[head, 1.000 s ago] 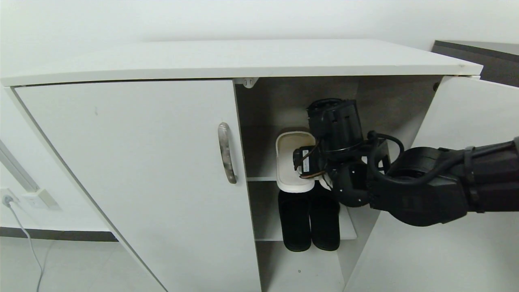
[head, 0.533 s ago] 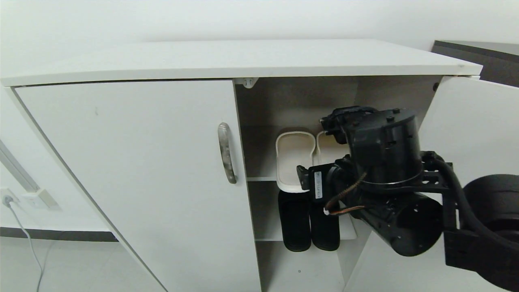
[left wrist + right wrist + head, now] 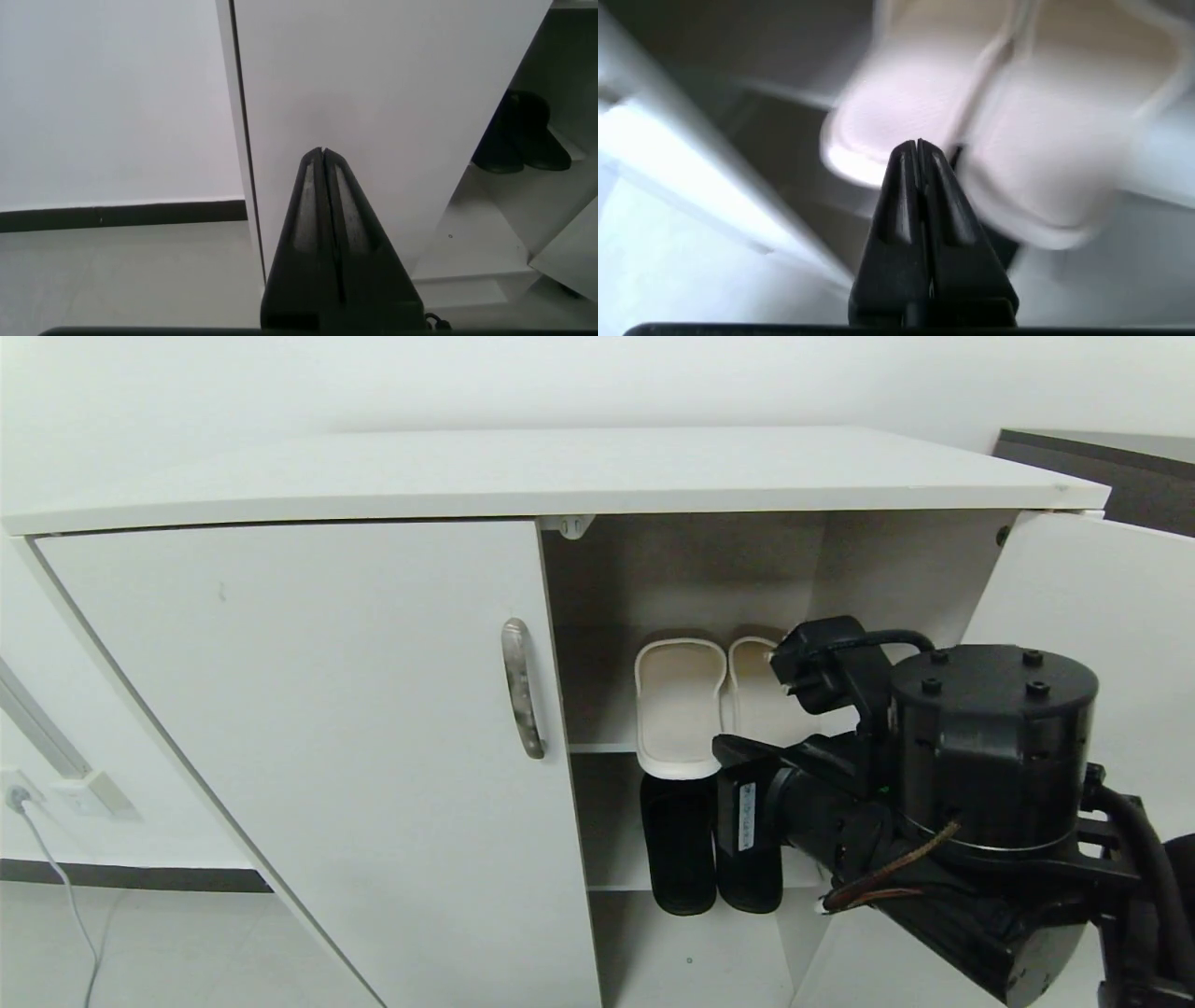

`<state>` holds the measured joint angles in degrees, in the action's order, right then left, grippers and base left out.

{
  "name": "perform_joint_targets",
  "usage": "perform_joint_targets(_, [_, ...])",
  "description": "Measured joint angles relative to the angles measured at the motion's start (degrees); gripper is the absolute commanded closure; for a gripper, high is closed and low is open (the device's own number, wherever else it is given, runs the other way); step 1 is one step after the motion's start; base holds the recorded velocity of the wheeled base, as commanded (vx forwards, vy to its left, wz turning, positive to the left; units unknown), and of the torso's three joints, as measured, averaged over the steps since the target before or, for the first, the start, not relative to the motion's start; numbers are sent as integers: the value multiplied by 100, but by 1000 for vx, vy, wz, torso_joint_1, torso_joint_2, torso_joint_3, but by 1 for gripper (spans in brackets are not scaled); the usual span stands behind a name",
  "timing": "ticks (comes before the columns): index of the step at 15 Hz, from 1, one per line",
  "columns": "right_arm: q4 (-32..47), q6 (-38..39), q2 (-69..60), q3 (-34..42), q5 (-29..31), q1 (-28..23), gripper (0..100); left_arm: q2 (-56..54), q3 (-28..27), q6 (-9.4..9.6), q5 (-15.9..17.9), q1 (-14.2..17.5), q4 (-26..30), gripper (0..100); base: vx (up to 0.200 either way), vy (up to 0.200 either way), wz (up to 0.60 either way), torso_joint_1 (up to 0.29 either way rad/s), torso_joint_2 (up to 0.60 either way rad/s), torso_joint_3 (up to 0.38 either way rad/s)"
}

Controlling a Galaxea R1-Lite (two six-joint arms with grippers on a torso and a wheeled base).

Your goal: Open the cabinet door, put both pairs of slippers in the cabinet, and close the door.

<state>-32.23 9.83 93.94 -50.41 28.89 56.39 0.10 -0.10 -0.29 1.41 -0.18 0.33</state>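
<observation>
In the head view, both pairs are inside the cabinet. The white slippers lie on its upper shelf and the black slippers on the lower shelf, with their near ends a little over the shelf edges. So I judge that only the closing remains. The open door hangs at the right side of the cabinet, its long axis upright, swung out toward the robot. The right arm is in front of the cabinet's opening, just beside this door, so it is the nearer arm for pushing. The door lies to the right of it.

In the left wrist view, the left gripper has its fingers pressed together and holds nothing. It faces the closed door of the cabinet, apart from it.

In the right wrist view, the right gripper is also pressed together and empty, pointing into the cabinet at the white slippers. Whether the tips touch them I cannot tell.
</observation>
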Motion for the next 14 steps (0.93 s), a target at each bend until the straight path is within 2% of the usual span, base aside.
perform_joint_targets(3, [-547,-189,-12,366,-366,11,100,0,0,2,0,0,0,100,0,0,0,0,0,0])
perform_joint_targets(10, [-806,-202,18,623,-541,88,100,0,0,5,0,0,2,100,0,0,0,0,0,0])
perform_joint_targets(14, [-844,-202,60,656,-541,134,100,0,0,0,0,0,2,100,-200,0,0,2,1,2])
